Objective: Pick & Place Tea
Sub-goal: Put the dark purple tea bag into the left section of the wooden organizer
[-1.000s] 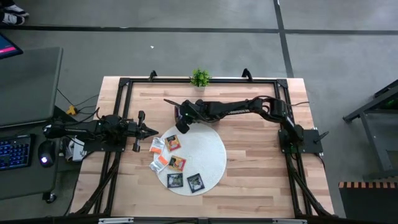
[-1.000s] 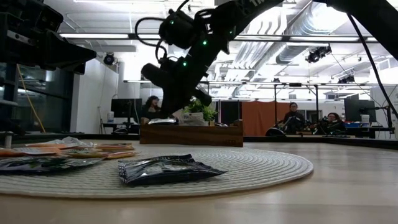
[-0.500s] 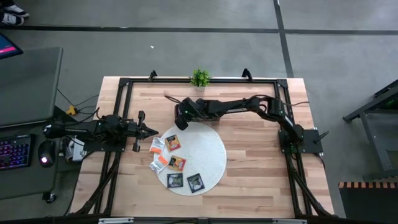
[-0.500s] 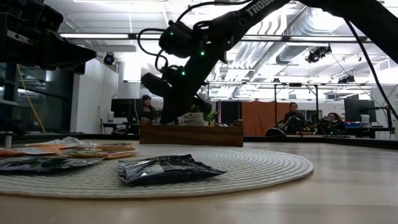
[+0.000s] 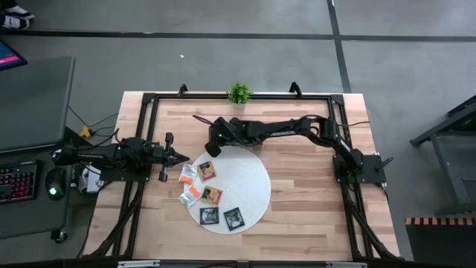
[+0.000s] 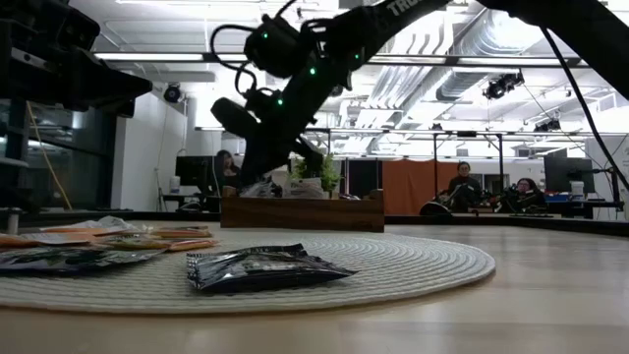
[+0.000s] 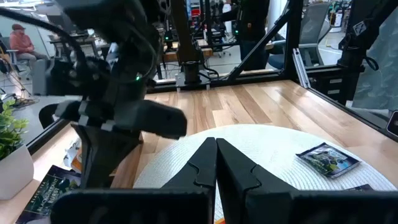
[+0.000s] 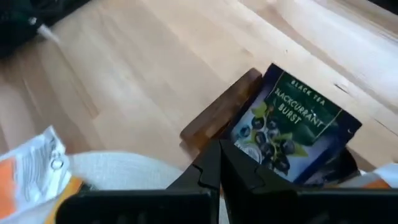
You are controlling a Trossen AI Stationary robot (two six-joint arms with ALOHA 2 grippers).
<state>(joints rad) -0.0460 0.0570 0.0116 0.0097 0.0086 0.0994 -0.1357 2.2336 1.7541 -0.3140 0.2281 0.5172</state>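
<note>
Overhead, showing the right gripper [image 5: 214, 143] reaching across the table [image 5: 312, 186] to the far edge of the round mat [image 5: 249, 182], its arm covering whatever is lying beneath. Showing the left gripper [image 5: 183, 156] waiting beside the mat's left rim, fingers closing to a point. Showing six tea sachets [image 5: 207, 170] lying on the mat's left half, their print too small for reading.

Level with the tabletop, catching the right gripper [image 6: 257, 183] hanging just over the wooden tray [image 6: 302, 212], fingertips blurring against the room; a black sachet [image 6: 265, 267] lying foremost on the mat.

Past the left wrist, seeing fingers [image 7: 205, 163] pressing together, gripping nothing.

Past the right wrist, seeing fingers [image 8: 211, 167] pinching a blackcurrant sachet [image 8: 289, 134] above the tray, partly cut off.
</note>
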